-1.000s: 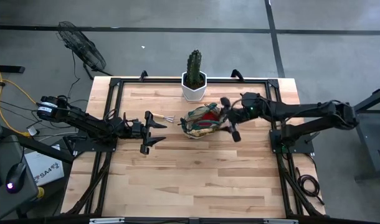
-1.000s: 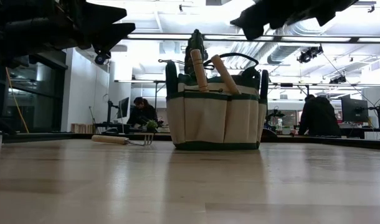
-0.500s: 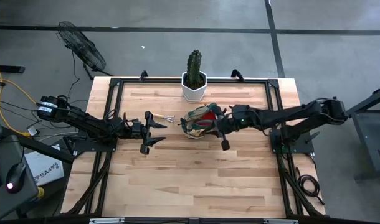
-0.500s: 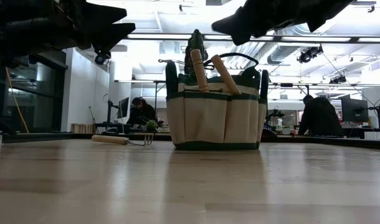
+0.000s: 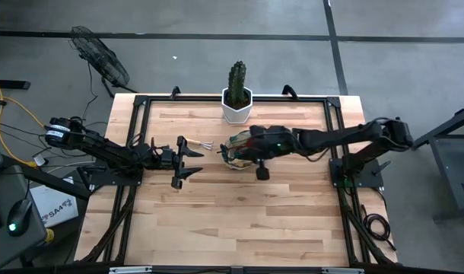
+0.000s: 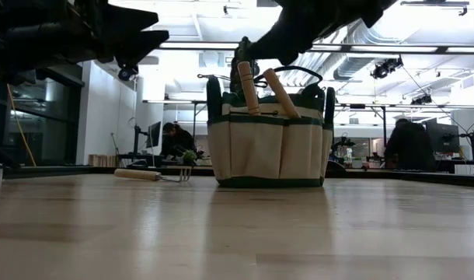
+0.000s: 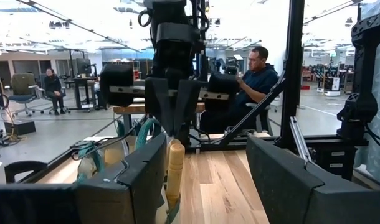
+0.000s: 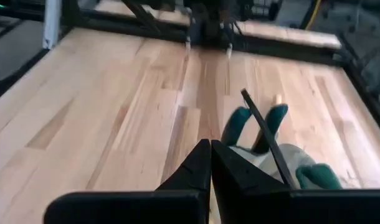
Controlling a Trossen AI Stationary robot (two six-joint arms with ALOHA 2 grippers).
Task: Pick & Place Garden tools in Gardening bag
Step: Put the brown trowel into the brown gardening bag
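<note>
While one tool lies outside: task nearly done, I judge.
Bag: beneath the right claw, two wooden handles poking out.
Rake: on the surface, just ahead of the left claw, apart from it.
Right claw: fingers pressed together, holding nothing.
Left claw: spread wide, empty.
Left: rake into bag.

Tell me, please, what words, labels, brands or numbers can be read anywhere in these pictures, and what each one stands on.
"SAA": partly legible dark lettering on a white box on the floor beside the table's left side, in the high view; the rest of that print is cut off or too small to read.
No legible text on the gardening bag, the cactus pot or the arms.
</note>
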